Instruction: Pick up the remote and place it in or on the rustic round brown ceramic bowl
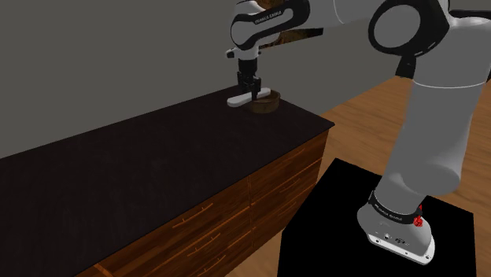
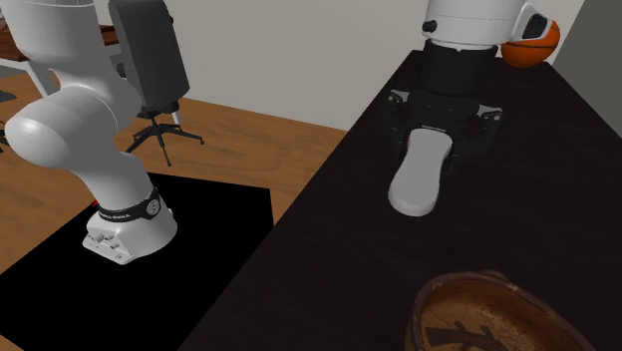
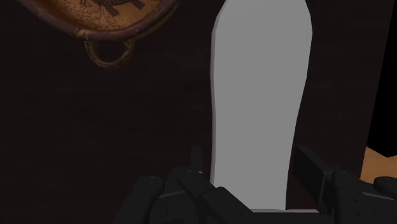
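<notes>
One remote (image 3: 261, 95), lengthwise beyond gripper (image 3: 248, 158)

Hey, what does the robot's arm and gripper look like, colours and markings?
The arm is white with rounded links. A black band with white lettering rings it near the stand. The gripper is all black; the hand above carries white lettering.

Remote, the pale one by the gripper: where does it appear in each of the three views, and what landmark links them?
Shoulder view: the remote is at the dark countertop's far end, under the gripper, just left of the brown bowl.
Second exterior view: upper middle, bowl at the bottom edge.
Wrist view: it stretches ahead of the gripper, the bowl's handle off to one side.
Shared landmark: the brown bowl.
</notes>
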Robot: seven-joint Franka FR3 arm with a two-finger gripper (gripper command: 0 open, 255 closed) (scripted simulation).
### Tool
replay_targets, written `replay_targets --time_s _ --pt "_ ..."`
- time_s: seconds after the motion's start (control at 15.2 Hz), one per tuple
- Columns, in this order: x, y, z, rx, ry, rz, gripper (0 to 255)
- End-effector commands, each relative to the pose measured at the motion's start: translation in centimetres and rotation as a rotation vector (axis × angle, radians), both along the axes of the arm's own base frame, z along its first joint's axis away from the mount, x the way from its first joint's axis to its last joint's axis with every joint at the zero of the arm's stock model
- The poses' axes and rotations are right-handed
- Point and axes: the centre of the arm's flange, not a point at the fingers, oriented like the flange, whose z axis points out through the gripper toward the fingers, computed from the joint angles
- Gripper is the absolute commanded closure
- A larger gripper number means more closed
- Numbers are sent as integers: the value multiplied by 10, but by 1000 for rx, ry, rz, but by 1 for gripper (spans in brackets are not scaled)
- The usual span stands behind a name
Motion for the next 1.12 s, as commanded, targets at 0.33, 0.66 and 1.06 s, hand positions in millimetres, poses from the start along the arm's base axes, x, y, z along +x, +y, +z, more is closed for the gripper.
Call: replay_targets --time_s 0.33,0.66,1.06 --pt "34 -86 1 0 -1 2 255" --pt "58 -148 1 0 -1 2 255" --pt "79 -201 -8 0 -1 2 255"
